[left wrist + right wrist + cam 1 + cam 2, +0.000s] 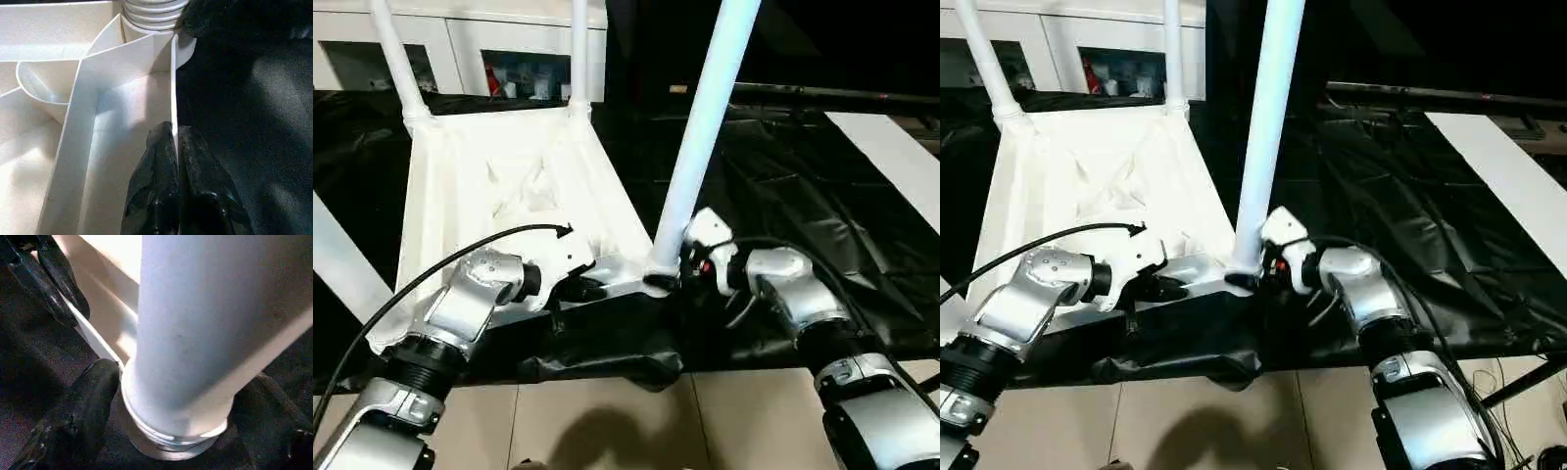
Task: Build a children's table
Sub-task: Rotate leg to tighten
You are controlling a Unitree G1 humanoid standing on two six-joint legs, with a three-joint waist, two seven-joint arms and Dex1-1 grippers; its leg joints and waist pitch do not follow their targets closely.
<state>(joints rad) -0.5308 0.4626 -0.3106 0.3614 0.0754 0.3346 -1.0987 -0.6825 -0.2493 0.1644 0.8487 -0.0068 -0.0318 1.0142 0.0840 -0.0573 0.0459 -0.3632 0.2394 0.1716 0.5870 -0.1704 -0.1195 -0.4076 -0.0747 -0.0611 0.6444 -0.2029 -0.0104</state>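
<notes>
Two grippers [576,286] [677,266], four legs [703,127]

We record a white tapered leg [195,328] standing in the round corner socket [171,440] of the white tabletop [105,308]. Our right gripper [181,421] straddles the leg's base, one black finger [73,421] against the socket on one side, the other at the far side. The left gripper [51,284] pinches the tabletop's thin edge wall. Black sheeting [29,377] lies underneath.
</notes>
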